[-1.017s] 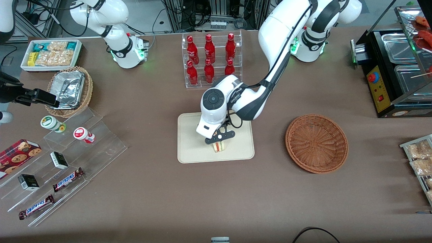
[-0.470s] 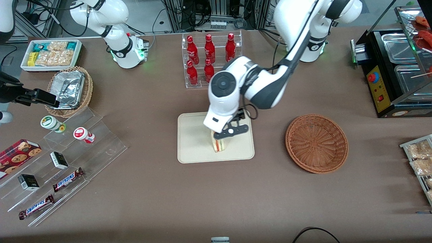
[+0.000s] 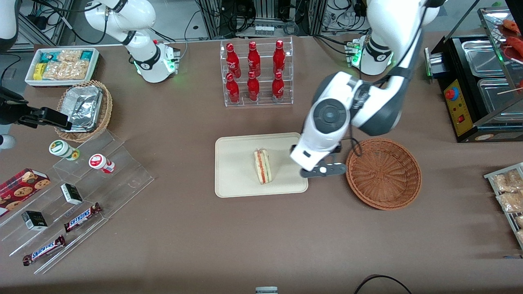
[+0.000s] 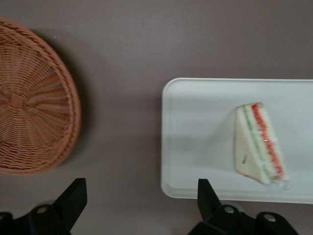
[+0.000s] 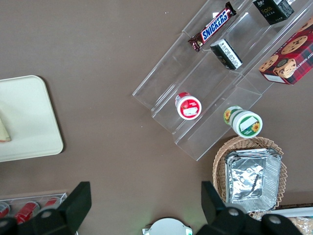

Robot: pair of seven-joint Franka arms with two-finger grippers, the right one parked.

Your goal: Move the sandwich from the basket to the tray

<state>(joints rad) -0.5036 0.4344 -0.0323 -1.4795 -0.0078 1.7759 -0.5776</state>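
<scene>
The sandwich point(image 3: 263, 166) is found lying on the tray point(image 3: 235, 183); the basket point(image 3: 383, 173) is seen empty. The claw point(image 3: 322, 170), fingers apart and holding nothing, hangs between tray and basket, so placement is judged complete.

Gripper point(image 3: 322, 170): moved off the tray point(image 3: 237, 183), risen, now empty with fingers spread, between tray edge and basket point(image 3: 383, 173). Sandwich point(image 3: 262, 165): formerly partly hidden, now lying uncovered on the tray.

Brown tabletop point(image 3: 184, 237) fills scene under even overhead light; cable-strewn metal racks point(image 3: 265, 16) line far edge; black food warmer point(image 3: 474, 85) at right.
</scene>
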